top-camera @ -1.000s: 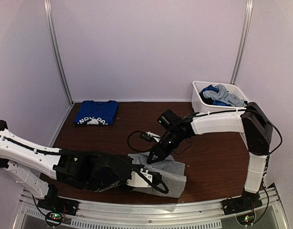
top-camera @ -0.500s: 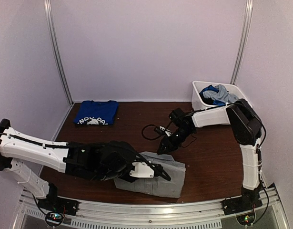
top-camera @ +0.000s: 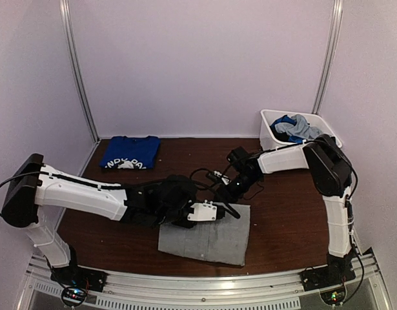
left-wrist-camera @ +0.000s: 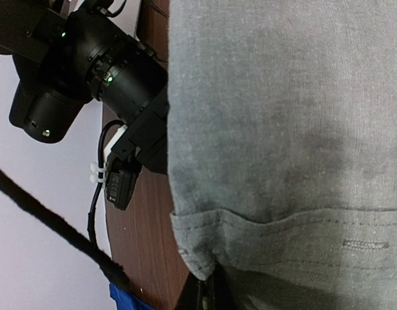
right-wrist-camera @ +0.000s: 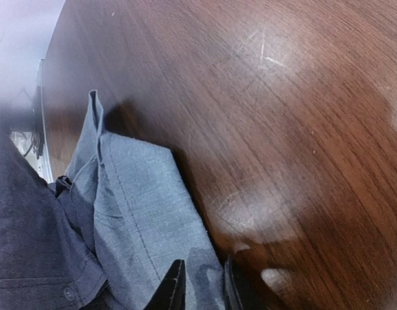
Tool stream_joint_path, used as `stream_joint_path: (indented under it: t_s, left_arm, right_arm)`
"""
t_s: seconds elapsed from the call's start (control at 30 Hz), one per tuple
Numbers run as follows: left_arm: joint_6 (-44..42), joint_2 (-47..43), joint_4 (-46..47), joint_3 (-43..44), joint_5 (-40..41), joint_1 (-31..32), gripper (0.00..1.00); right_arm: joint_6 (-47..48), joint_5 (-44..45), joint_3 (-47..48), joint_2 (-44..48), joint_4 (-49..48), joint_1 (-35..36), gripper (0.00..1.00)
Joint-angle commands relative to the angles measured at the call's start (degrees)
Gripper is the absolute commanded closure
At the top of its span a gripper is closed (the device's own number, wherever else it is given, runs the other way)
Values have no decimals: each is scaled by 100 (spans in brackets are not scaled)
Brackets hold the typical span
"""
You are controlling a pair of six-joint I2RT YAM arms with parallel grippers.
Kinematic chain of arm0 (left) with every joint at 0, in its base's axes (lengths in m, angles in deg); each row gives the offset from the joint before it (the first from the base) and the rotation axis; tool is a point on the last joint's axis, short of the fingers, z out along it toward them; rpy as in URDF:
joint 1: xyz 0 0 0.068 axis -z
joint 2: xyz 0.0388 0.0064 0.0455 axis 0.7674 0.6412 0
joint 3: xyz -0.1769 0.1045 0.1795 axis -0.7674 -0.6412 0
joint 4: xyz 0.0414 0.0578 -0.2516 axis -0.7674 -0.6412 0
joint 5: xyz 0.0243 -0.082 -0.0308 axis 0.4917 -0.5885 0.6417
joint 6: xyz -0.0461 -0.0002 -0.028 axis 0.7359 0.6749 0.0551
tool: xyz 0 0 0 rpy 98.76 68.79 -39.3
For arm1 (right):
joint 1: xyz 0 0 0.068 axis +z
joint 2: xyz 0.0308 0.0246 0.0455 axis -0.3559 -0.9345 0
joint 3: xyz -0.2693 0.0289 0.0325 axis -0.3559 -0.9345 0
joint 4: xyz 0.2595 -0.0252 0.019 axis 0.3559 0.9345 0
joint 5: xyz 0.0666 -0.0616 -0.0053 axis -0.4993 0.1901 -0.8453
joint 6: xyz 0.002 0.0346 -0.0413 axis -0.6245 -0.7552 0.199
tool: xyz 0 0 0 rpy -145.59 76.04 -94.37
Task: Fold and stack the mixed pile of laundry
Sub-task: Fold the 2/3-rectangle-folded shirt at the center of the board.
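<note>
Fold of grey garment [top-camera: 204, 237] under way: left tool [top-camera: 232, 213] pinches its hem; right tool [top-camera: 222, 193] narrow at the corner, grip unclear. Next: lay hem flat, release.

Overhead view: even, soft, fairly bright light from above, no hard shadows, only faint dark patches on the dark brown wooden table [top-camera: 282, 219]. Slightly soft overall. Left wrist view: light-grey cloth garment [left-wrist-camera: 282, 129] sharp, weave readable (shaded along the bottom edge), background soft. Right wrist view: white glare patches on the wood, near-left corner blurred, wide-angle stretch.
</note>
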Motion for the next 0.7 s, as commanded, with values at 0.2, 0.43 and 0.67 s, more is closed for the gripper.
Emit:
stream_joint_path:
  t_s: [0.2, 0.43, 0.67]
  left_arm:
    - [-444, 764, 1085, 405, -405, -136, 100]
    - [-384, 1174, 1332, 402, -429, -274, 100]
    - [-301, 1605, 1687, 349, -369, -440, 100]
  right_arm:
    - [90, 7, -165, -311, -13, 36, 80]
    - [30, -32, -66, -243, -4, 27, 80]
    - [-23, 71, 308, -205, 198, -17, 73]
